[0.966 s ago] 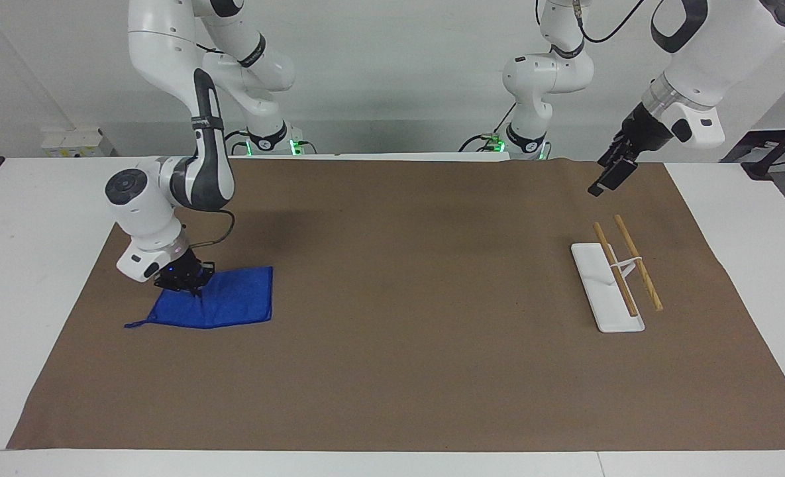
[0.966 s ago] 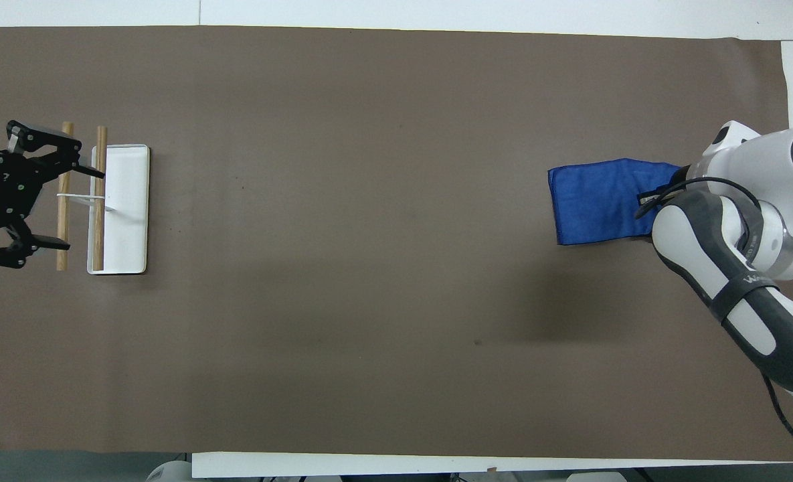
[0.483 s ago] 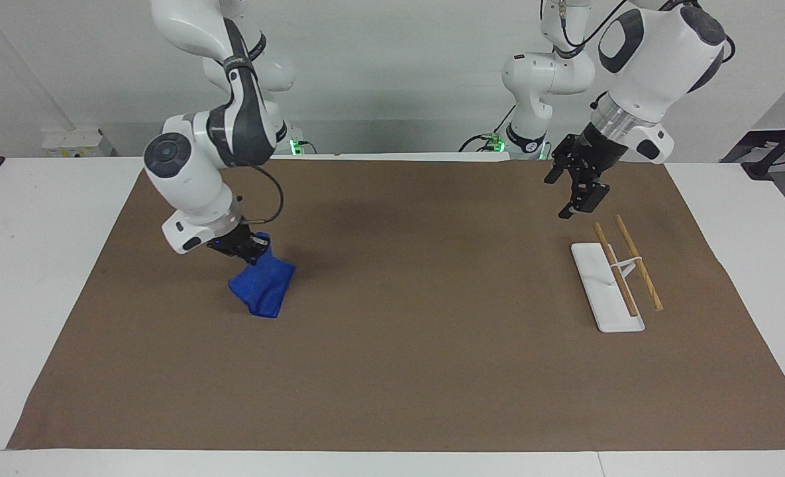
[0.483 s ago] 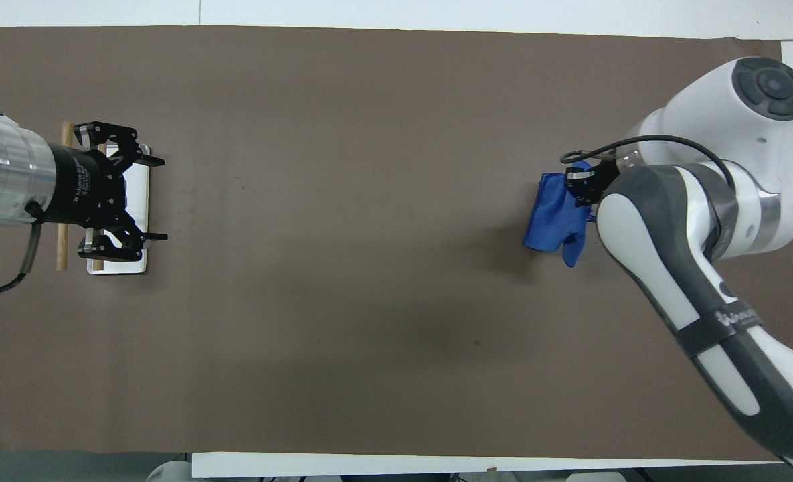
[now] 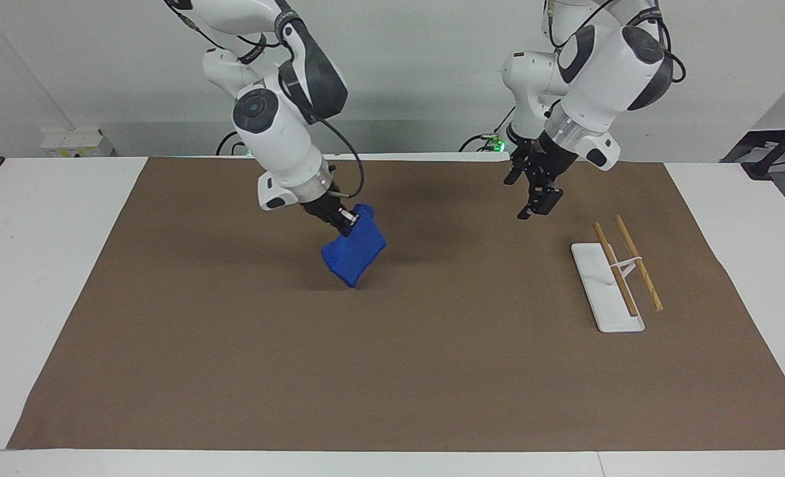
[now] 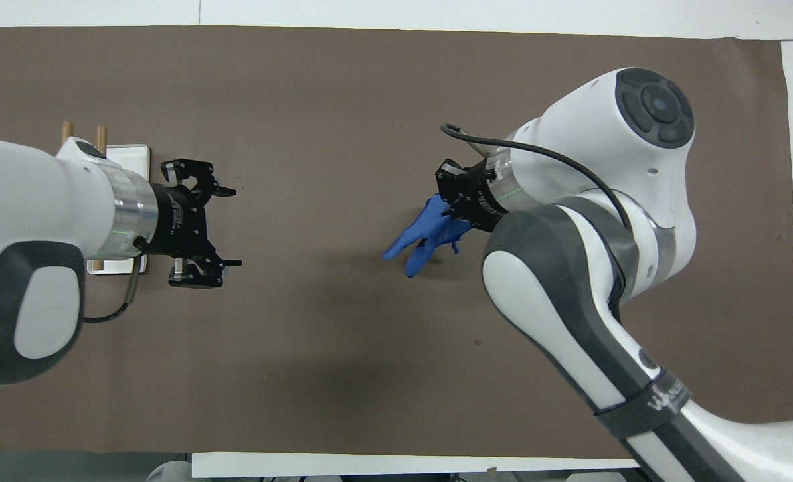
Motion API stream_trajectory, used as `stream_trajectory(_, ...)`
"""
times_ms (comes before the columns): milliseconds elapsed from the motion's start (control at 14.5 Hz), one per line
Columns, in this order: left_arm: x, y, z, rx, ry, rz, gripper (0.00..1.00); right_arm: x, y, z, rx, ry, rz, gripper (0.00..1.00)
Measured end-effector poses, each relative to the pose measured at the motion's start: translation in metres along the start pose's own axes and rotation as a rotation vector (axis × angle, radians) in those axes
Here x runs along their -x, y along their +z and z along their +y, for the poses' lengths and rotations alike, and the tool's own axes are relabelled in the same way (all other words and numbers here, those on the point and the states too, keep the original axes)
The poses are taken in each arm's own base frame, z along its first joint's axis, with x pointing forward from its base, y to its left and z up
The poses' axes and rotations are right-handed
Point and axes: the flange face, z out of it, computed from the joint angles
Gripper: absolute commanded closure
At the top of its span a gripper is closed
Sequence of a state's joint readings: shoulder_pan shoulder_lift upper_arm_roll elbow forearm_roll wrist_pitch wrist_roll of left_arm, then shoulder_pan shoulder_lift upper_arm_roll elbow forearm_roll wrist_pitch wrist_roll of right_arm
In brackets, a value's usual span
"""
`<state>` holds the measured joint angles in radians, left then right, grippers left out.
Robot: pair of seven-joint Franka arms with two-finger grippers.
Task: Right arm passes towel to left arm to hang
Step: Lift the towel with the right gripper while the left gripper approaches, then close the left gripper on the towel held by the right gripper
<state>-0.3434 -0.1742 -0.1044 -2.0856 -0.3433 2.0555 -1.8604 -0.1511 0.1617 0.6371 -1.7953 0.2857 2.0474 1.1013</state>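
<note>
Right gripper (image 5: 344, 224) is pinching the small bright blue soft cloth towel (image 5: 354, 256) by its top edge, and the cloth hangs bunched below it, clear of the brown paper-covered tabletop (image 5: 392, 371). A second ago that towel lay flat at the right arm's end with the gripper pressed down on it; half a second ago it was just lifted; now I have it over the middle of the mat, so the pickup is done and the carry toward the handover is well along.

Left gripper (image 5: 532, 192), fingers spread wide in the overhead view, has swung in from over the rack end and hangs at about three o'clock of the towel in the facing view, still well apart from it. I judge it is coming to meet the cloth.

At about four o'clock of the left gripper in that view sits the white flat-based rack with two wooden rods (image 5: 621, 271), untouched. Hanging is not yet begun; next I need the two grippers brought together so the left one can close on a free edge.
</note>
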Motion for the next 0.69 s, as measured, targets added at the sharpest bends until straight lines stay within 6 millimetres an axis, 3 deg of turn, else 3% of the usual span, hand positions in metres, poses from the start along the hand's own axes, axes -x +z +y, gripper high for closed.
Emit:
stream_trajectory(345,0.01,0.028,-0.013,0.035,-0.055,-0.058,0.0,0.075,0.013,-0.046,-0.181,0.187,-0.07,1.0)
stream_trajectory(690,0.013,0.047,-0.024,0.037,-0.069,-0.053,0.05,0.109,0.004,-0.065,-0.252,0.278,-0.112,1.0)
